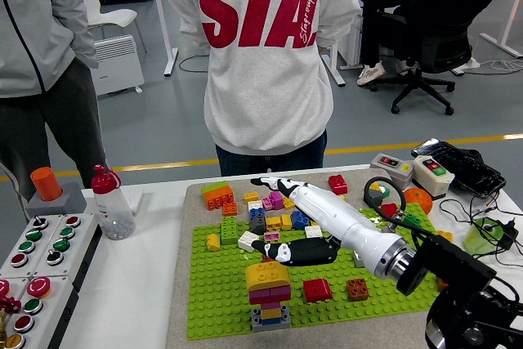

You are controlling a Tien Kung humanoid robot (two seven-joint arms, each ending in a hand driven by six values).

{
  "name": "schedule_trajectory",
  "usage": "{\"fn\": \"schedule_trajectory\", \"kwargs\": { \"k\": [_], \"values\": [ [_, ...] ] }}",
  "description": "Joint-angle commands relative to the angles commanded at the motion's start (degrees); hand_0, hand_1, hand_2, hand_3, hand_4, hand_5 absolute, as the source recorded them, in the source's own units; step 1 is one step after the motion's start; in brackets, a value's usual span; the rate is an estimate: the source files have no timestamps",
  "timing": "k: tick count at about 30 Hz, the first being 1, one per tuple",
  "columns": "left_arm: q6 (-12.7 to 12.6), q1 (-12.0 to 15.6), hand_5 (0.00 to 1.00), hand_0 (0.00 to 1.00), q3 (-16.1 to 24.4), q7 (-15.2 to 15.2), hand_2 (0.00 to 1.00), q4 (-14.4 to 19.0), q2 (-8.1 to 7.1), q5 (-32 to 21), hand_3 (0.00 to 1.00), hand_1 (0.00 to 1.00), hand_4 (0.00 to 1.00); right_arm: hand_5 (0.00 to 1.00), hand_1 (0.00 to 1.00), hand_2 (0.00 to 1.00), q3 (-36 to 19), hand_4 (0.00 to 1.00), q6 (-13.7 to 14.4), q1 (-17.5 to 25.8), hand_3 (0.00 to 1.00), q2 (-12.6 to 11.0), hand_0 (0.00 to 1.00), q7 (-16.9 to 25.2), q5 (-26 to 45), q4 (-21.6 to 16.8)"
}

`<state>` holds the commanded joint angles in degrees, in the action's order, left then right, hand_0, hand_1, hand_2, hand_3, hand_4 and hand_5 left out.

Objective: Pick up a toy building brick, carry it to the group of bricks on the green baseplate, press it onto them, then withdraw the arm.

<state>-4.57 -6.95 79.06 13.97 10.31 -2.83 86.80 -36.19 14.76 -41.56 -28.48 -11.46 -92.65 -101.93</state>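
Note:
On the green baseplate (221,300), near its front edge, stands the brick group (268,292), a stack with a yellow brick on top. A red brick (317,289) and a brown brick (357,288) sit on the plate to its right. My right hand (274,214) reaches in from the lower right and hovers behind the stack, over the row of loose bricks. Its fingers (270,181) are stretched out, the thumb (274,249) is low, and it holds nothing. Among the loose bricks are a magenta one (276,199), a blue one (299,219) and a white one (248,241).
A person in a white sweatshirt (265,55) stands at the far edge, back turned; another in grey (41,38) stands at far left. A red-capped bottle (113,202) and a button panel (33,259) are at left. Button boxes (409,171) and cables (474,202) lie at right.

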Motion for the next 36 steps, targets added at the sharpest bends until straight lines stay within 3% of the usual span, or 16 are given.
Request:
{"fn": "schedule_trajectory", "kwargs": {
  "k": [6, 13, 23, 27, 28, 36],
  "values": [
    [0.01, -0.09, 0.998, 0.653, 0.11, 0.01, 0.672, 0.0, 0.04, 0.1, 0.572, 0.688, 0.278, 0.298, 0.644, 0.612, 1.09, 0.422, 6.29, 0.28, 0.555, -1.17, 0.672, 9.65, -6.63, 0.0],
    [-0.01, -0.17, 0.998, 0.653, 0.15, -0.02, 0.672, 0.0, 0.03, 0.01, 0.572, 0.688, 0.278, 0.291, 0.625, 0.596, 2.8, 0.387, 5.54, -0.45, 0.547, -1.61, 0.661, 15.85, -10.93, 0.0],
    [0.06, -0.08, 0.998, 0.653, 0.16, 0.09, 0.672, 0.0, 0.06, 0.28, 0.572, 0.688, 0.278, 0.294, 0.623, 0.603, 7.26, 0.38, 0.66, -2.0, 0.554, -0.83, 0.661, 13.28, -15.22, 0.0],
    [0.07, 0.0, 0.998, 0.653, 0.19, 0.1, 0.672, 0.0, 0.06, 0.43, 0.572, 0.688, 0.278, 0.294, 0.623, 0.603, 8.0, 0.38, -0.58, -2.05, 0.554, -0.57, 0.661, 12.35, -15.29, 0.0],
    [0.08, 0.02, 0.998, 0.652, 0.2, 0.1, 0.672, 0.0, 0.05, 0.47, 0.573, 0.688, 0.279, 0.308, 0.6, 0.591, 8.33, 0.384, -0.96, -2.09, 0.552, -0.51, 0.606, 12.15, -15.23, 0.0],
    [0.13, 0.24, 0.998, 0.651, 0.26, 0.17, 0.672, 0.0, 0.06, 0.86, 0.572, 0.688, 0.279, 0.312, 0.605, 0.589, 10.09, 0.384, -2.16, -1.95, 0.552, 0.6, 0.608, 11.29, -14.52, 0.0]
  ]
}}
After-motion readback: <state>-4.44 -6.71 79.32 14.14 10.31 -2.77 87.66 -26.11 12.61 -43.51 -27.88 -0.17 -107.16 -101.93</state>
